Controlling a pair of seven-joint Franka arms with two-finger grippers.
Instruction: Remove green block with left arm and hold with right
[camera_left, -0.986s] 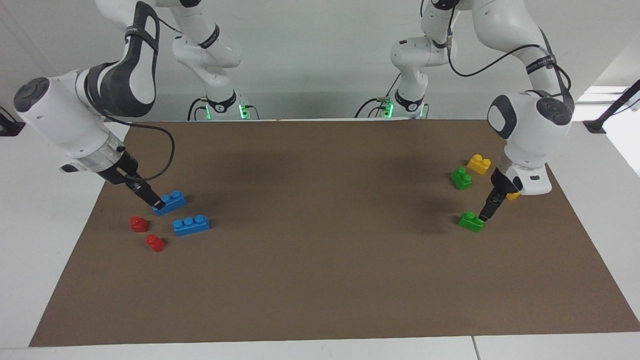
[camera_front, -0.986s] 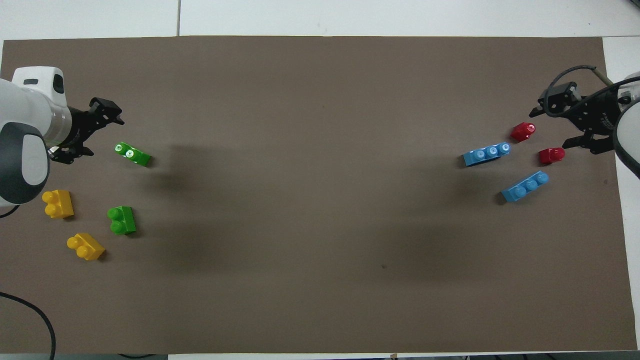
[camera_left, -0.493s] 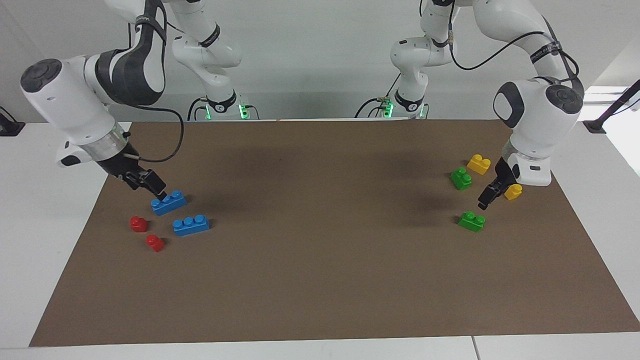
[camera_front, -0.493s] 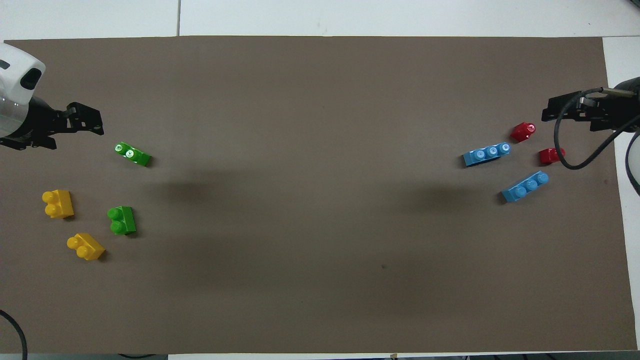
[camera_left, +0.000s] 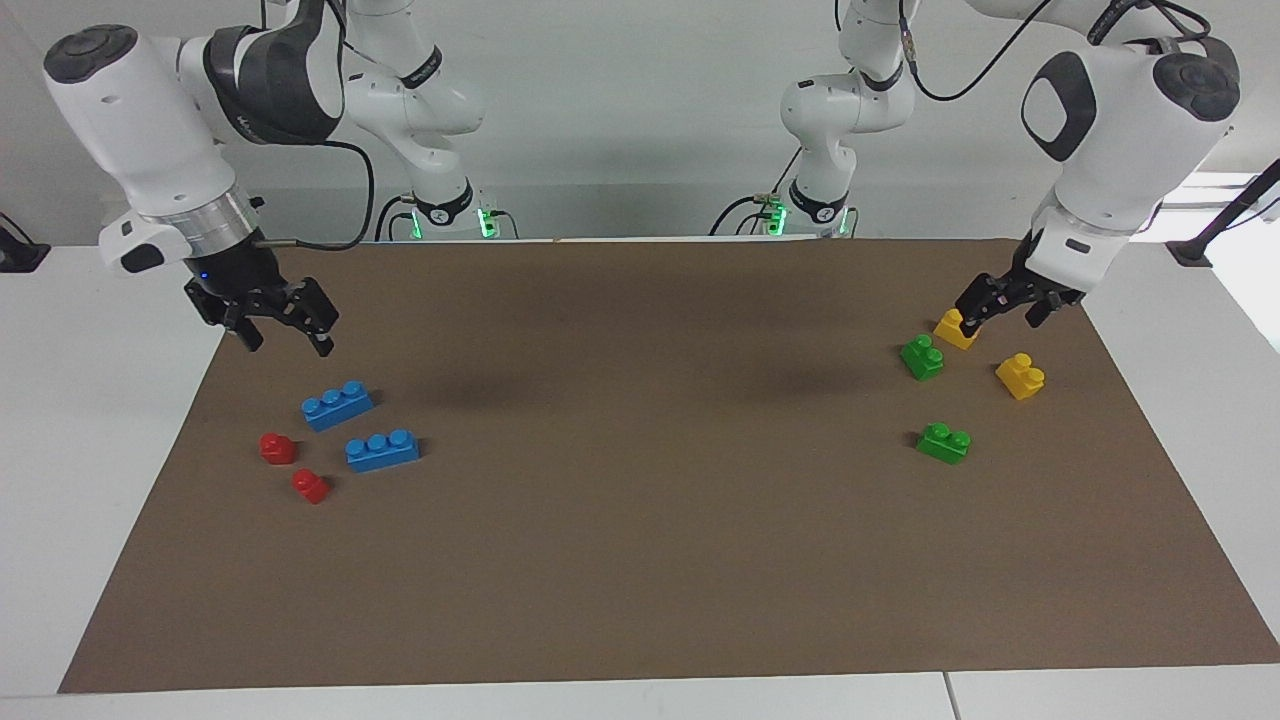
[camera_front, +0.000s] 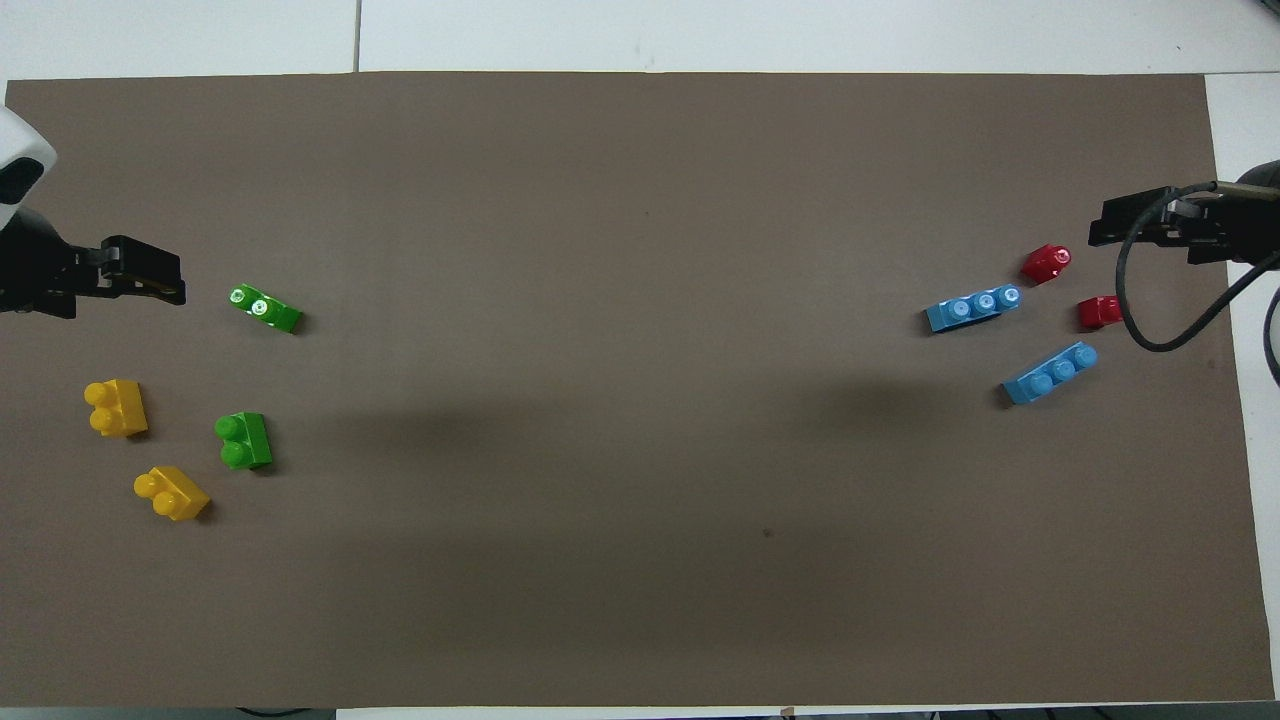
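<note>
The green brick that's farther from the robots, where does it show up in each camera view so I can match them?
Facing view: the farther green brick lies low at that picture's right, alone on the brown mat.
Overhead view: it lies upper left, close by the left gripper in that picture.
Shared landmark: the other green brick, nearer the robots, beside two yellow bricks.
</note>
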